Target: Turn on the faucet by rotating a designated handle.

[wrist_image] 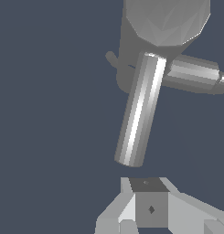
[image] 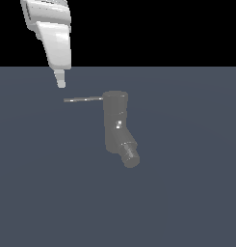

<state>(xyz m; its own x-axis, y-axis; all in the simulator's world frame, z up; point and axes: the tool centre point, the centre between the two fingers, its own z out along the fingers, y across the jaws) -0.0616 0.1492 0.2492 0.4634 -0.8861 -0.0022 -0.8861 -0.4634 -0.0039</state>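
Note:
The faucet (image: 114, 123) is a dull-grey cylinder with an angled lower part and a dark ribbed spout tip (image: 130, 155). Its handle (image: 83, 100), a thin grey rod, sticks out level from the top of the body toward the exterior view's left. My gripper (image: 61, 83) hangs just above and slightly beyond the rod's free end, not touching it. Its fingers look pressed together, with nothing between them. In the wrist view the handle (wrist_image: 138, 109) runs from the faucet (wrist_image: 166, 23) toward my gripper (wrist_image: 149, 183), ending a short gap away.
The faucet stands alone on a flat blue-grey floor (image: 187, 193). My white arm (image: 52, 29) comes down from the upper part of the exterior view's left.

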